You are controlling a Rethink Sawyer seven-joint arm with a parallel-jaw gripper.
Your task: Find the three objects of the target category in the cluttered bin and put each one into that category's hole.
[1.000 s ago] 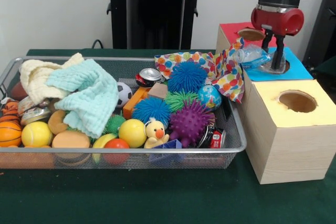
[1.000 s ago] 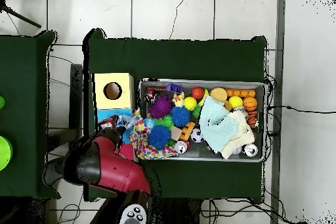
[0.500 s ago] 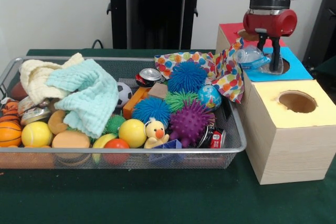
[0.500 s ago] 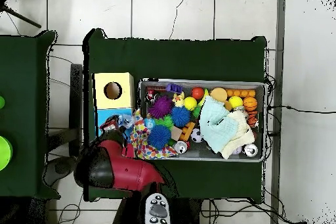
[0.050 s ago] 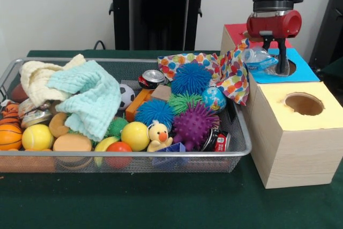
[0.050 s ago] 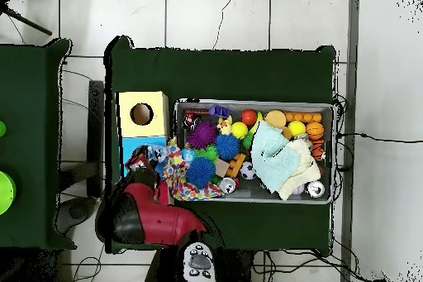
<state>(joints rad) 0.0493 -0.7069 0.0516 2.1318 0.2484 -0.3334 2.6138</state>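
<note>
A crushed clear plastic bottle [image 5: 259, 57] with a blue label lies on the blue-topped box [image 5: 300, 71], at its left edge beside the hole [image 5: 289, 67]. My gripper [image 5: 274, 53] hangs over that box, open, its right finger [image 5: 282, 60] reaching down by the hole. The bottle sits against the left finger, and the jaws are not closed on it. In the overhead view the red arm [image 6: 147, 217] covers only part of the blue box [image 6: 132, 148]. The wire bin [image 5: 244, 148] holds spiky balls, sports balls, cans and cloths.
A yellow-topped box [image 5: 292, 132] with a round hole stands in front of the blue one, and a red-topped box [image 5: 236, 29] behind it. A polka-dot cloth [image 5: 231, 73] drapes over the bin's right rim against the boxes. Two towels [image 5: 80, 92] cover the bin's left part.
The gripper has turned a little in place over the blue box. The bottle has stayed about where it was.
</note>
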